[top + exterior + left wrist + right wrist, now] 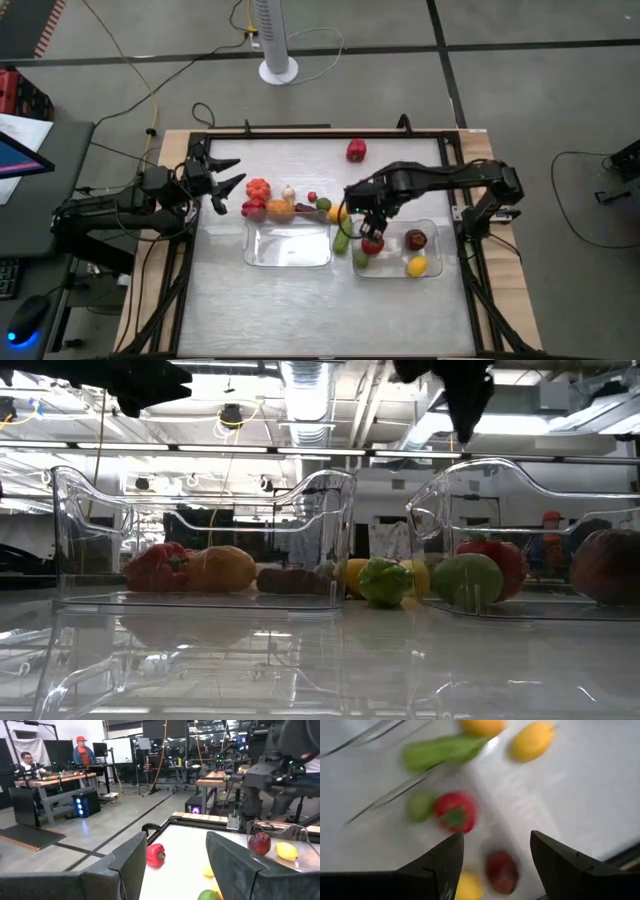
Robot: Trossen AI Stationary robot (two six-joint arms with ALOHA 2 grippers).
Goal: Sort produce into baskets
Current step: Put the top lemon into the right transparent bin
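cucumber (342,241): long, green, across right basket (432,228) left rim, tilted | right gripper (372,229) released above | left gripper (228,183) spread, idle

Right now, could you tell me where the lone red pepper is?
In the high view, the red pepper lies alone near the table's far edge, beyond both baskets and the right gripper.

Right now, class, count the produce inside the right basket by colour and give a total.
Red piece: 1
Green piece: 1
Dark red piece: 1
Yellow piece: 1
Total in the right basket: 4
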